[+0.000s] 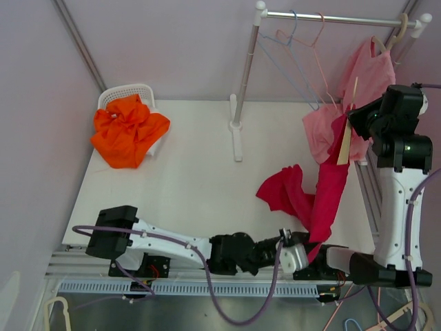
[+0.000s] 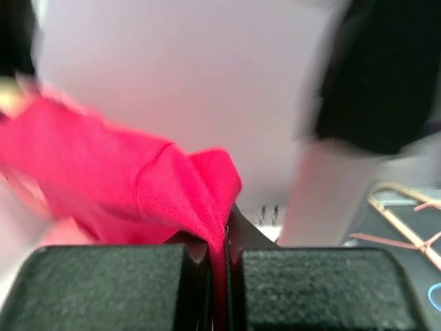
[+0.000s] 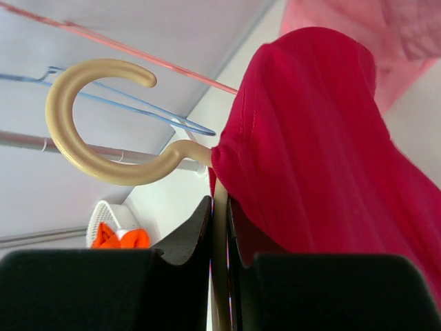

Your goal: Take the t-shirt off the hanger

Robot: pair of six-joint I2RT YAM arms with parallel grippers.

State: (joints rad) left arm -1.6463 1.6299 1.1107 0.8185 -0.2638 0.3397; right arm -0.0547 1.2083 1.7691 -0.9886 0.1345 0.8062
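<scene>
Two grips, one job: right end effector clamped hanger aloft as anchor; left end effector pinched t-shirt hem low. Shirt stretched between them, likely for pulling free.

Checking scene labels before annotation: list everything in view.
red t-shirt: 1, crimson, draped from the held hanger down to the table's near right
cream hanger: 1, in the right gripper, off the rail
pink garment: 1, hanging at the rail's right end
wire hangers: 2, blue and pink, bare, on the rail
clothes rail: 1, white posts, far right
basket: 1, white, far left
orange garment: 1, spilling from the basket
spare hangers: a few, below the near edge
table: 1, white
left gripper: shut on the shirt
right gripper: shut on the hanger
</scene>
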